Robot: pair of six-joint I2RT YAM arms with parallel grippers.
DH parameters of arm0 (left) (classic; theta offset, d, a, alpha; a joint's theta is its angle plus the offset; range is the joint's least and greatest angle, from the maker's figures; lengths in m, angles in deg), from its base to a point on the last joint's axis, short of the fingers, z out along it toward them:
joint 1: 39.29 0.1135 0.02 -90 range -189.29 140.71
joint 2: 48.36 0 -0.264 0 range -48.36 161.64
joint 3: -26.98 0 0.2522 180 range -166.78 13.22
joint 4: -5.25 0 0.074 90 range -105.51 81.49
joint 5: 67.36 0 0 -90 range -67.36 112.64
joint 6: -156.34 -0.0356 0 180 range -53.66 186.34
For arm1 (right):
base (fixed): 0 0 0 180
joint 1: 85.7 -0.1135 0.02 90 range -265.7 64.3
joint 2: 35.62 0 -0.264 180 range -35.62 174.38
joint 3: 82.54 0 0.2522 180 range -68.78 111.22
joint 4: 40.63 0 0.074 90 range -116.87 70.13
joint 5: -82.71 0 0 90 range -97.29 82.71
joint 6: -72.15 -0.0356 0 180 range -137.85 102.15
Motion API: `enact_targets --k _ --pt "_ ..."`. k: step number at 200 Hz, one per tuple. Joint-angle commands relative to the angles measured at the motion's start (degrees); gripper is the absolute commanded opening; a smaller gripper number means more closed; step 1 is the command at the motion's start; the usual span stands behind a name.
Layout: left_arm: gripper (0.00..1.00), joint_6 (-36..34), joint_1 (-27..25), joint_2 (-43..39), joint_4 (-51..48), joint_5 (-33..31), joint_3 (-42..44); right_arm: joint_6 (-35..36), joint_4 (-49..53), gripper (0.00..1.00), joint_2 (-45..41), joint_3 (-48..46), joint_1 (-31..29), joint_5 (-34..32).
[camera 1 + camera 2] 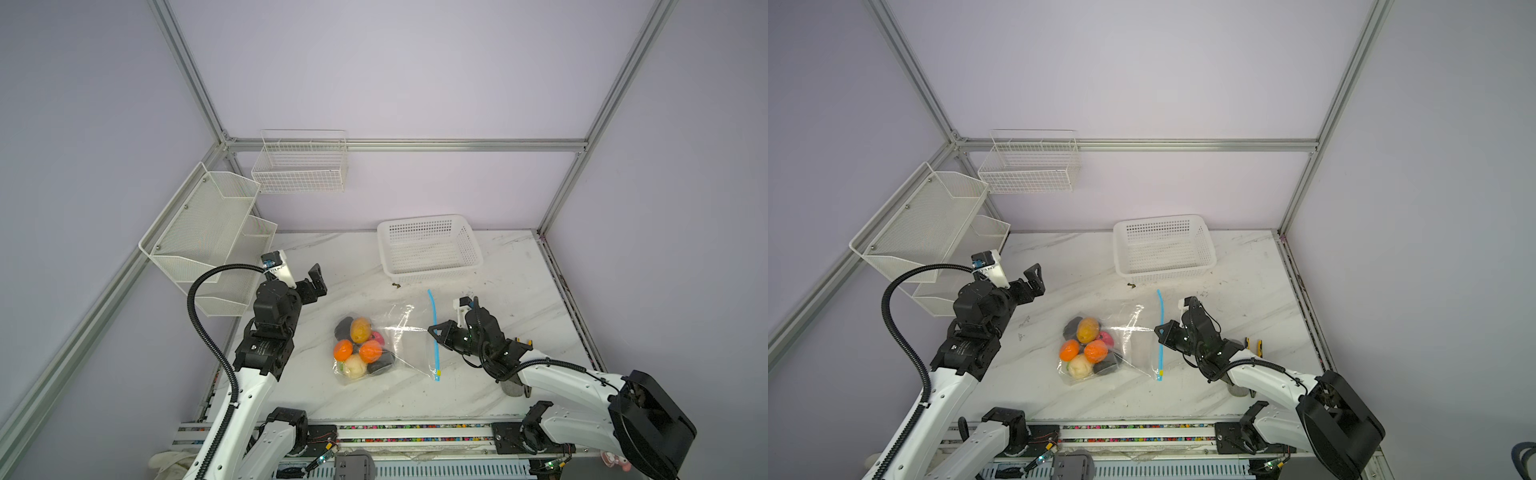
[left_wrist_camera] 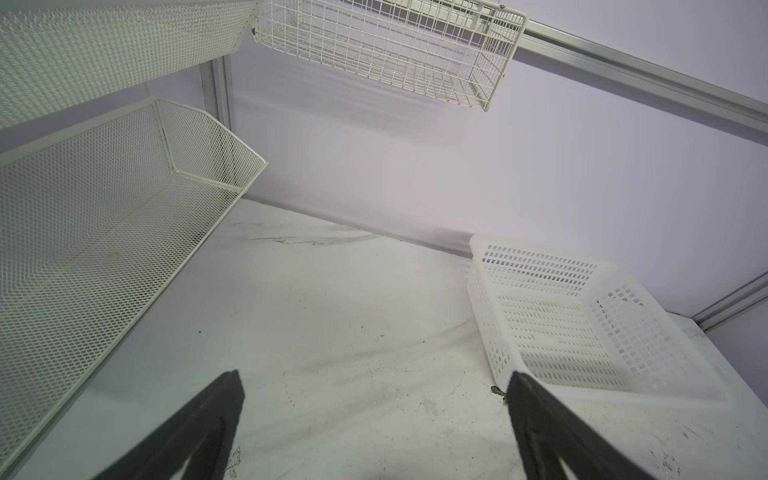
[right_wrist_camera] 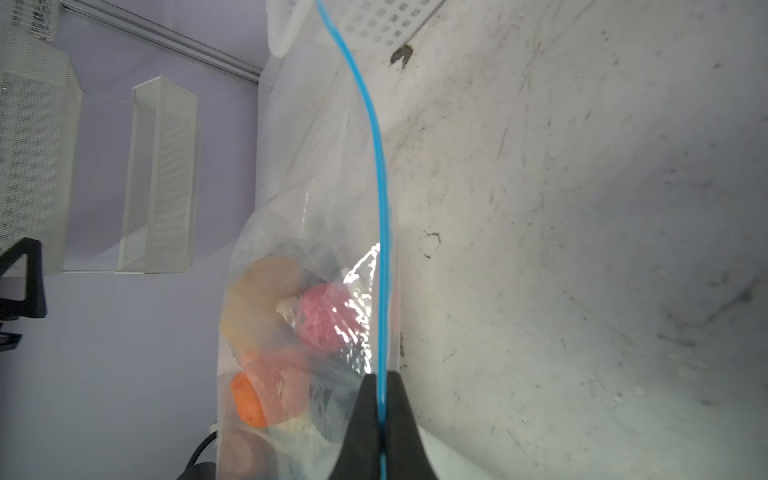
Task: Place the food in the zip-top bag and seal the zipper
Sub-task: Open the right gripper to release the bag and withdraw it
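Food (image 1: 359,347) is bunched up inside the zip-top bag (image 1: 409,345), and the bag lies on the table (image 1: 515,266), about in the middle, in both top views. I can see two orange ones (image 1: 343,350), a yellow-brown oval (image 1: 360,329), a cream pear (image 1: 355,365) and black lumps (image 1: 380,365) pressed close together at the bag's left end. The right wrist view also shows a pink bumpy ball (image 3: 328,318) among them. The zipper (image 1: 434,307), a thin blue strip, runs along the bag's right edge, the side away from the food, with a small yellow piece (image 1: 437,373) at its near end. My right pincer (image 3: 381,376) is pinched tight on that blue strip, about halfway along it, one finger on each side with no gap showing. I cannot tell if the strip is pressed closed along its whole length. My left pincer (image 2: 374,376) is spread wide and has hold of nothing. It hangs above the left side of the table, well apart from the bag, pointing toward the back wall. Near it are the white mesh shelves (image 1: 199,232) on the left wall. A white basket (image 1: 428,245) full of little holes sits at the back of the table, beyond the far end of the zipper. The yellow handles of some pliers (image 1: 1253,345) peek out behind my right arm.
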Motion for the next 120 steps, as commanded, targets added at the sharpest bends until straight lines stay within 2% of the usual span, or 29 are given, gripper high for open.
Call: enact_targets --k 1,68,120 --pt "1.0 -0.2 0.5 -0.4 0.5 0.6 2.8 4.4 -5.2 0.0 1.5 -4.1 2.4 -0.2" --pt "1.0 -0.2 0.5 -0.5 -0.4 1.0 4.0 12.8 -8.6 0.0 12.4 -3.3 7.7 2.0" --pt "1.0 -0.7 0.5 -0.7 -0.1 1.0 4.9 15.3 -10.0 0.0 15.3 -3.8 10.5 2.4"
